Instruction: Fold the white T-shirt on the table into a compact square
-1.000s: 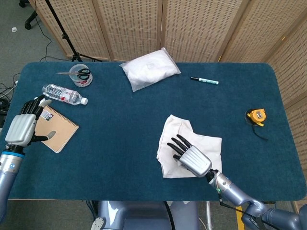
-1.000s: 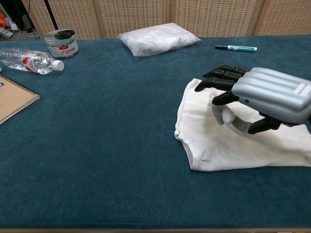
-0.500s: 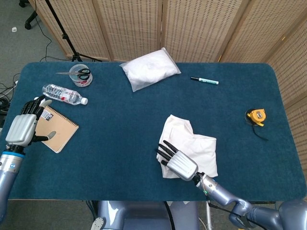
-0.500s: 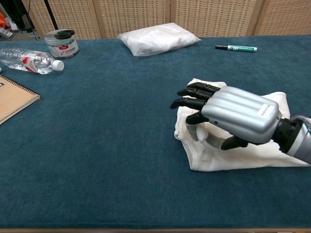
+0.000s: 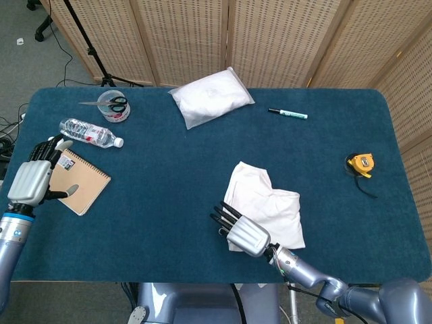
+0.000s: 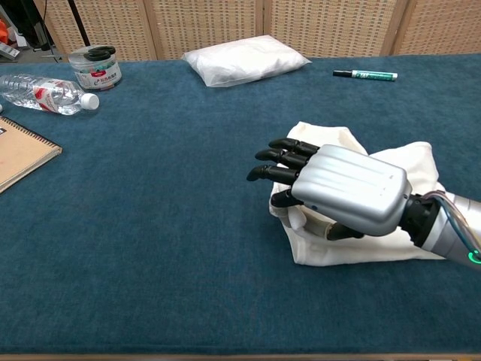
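My left robot hand (image 5: pixel 32 177) is parked at the far left edge of the surface (image 5: pixel 169 175), hovering over the spiral notebook (image 5: pixel 82 181), fingers loosely apart and holding nothing; it has not budged over the last second.

Moving right, the action is all with my right robot hand (image 6: pixel 331 188). A second ago it lay across the middle of the white T-shirt (image 5: pixel 266 202); since then I have pulled it back toward me and to the left, so it now sits over the shirt's near-left corner, with the index finger curled down toward the thumb and the other dark fingers (image 6: pixel 282 156) stretched out, reaching past the cloth edge over bare surface. Whether the thumb underneath has any fabric I cannot tell from either view.

The shirt has changed with that sweep: its right edge has drawn in and the bundle reads narrower and tidier. I judge that one fold has just been smoothed down, but the outline is lumpy, not yet a square.

It lies right of centre, near the front edge. In the head view its long axis runs diagonally, from a bunched peak at upper left down toward lower right.
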{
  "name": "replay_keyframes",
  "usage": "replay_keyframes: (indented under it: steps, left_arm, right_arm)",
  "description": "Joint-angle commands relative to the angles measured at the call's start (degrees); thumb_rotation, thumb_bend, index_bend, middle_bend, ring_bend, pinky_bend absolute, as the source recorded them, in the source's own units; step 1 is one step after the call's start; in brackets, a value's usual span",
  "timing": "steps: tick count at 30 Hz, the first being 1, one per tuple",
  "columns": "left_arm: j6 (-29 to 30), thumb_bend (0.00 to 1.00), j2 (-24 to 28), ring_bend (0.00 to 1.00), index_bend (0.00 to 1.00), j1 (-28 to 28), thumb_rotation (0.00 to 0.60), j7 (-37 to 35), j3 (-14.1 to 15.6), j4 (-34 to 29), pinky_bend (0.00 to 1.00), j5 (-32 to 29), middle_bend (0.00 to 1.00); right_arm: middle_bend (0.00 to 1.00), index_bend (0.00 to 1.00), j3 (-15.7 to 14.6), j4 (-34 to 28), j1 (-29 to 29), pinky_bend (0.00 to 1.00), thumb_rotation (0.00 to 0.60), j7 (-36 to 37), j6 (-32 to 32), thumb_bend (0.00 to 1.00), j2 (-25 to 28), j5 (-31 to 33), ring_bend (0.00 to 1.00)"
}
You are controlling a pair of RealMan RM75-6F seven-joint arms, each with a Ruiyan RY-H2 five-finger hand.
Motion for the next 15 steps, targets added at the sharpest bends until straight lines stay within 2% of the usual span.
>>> replay_keyframes:
  steps: [1,3,4,5,7,8,11,15]
  left_arm:
    - [-0.14,0.2,-0.04,0.0,0.0,-0.04,0.6,0.01,0.03,0.0,0.0,-0.06,0.0]
    - [-0.11,0.2,-0.05,0.0,0.0,-0.06,0.6,0.13,0.06,-0.02,0.0,0.0,0.0]
    - [-0.04,0.2,-0.06,0.0,0.0,-0.03,0.6,0.15,0.07,-0.04,0.0,0.02,0.0]
    - [0.0,0.2,-0.06,0.0,0.0,-0.01,0.6,0.14,0.05,-0.05,0.0,0.01,0.0]
    - [-0.01,0.2,-0.07,0.0,0.0,-0.01,0.6,0.13,0.03,0.01,0.0,-0.08,0.0]
    - [-0.04,0.2,-0.09,0.0,0.0,-0.03,0.6,0.17,0.03,0.04,0.0,-0.12,0.0]
    - [-0.21,0.2,-0.16,0.0,0.0,-0.11,0.6,0.23,0.1,0.05,0.0,-0.07,0.0]
    - [-0.16,0.2,-0.19,0.0,0.0,-0.11,0.6,0.27,0.13,0.03,0.0,0.0,0.0]
  right_arm:
    - [0.15,0.72,-0.23,0.38,-0.02,0.0,0.6,-0.36,0.75,0.6,-0.68,-0.33,0.0]
    - [0.14,0.67,-0.22,0.49,-0.07,0.0,0.6,-0.77,0.75,0.52,-1.07,-0.06,0.0]
    - [0.12,0.56,-0.3,0.2,-0.13,0.0,0.6,-0.88,0.63,0.42,-1.0,0.1,0.0]
    - [0.09,0.41,-0.36,-0.2,-0.21,0.0,0.6,-1.02,0.59,0.29,-0.87,0.24,0.0]
    - [0.05,0.17,-0.56,-1.36,-0.33,0.0,0.6,-1.47,0.58,0.09,-0.33,0.36,0.0]
    - [0.04,0.08,-0.65,-1.85,-0.37,0.0,0.6,-1.74,0.53,0.03,-0.09,0.4,0.0]
    - [0.01,0.0,-0.92,-3.07,-0.38,0.0,0.6,-2.06,0.81,0.0,0.51,0.16,0.0]
    - [0.0,0.0,-1.09,-4.33,-0.33,0.0,0.6,-2.27,1.4,0.0,1.23,-0.25,0.0]
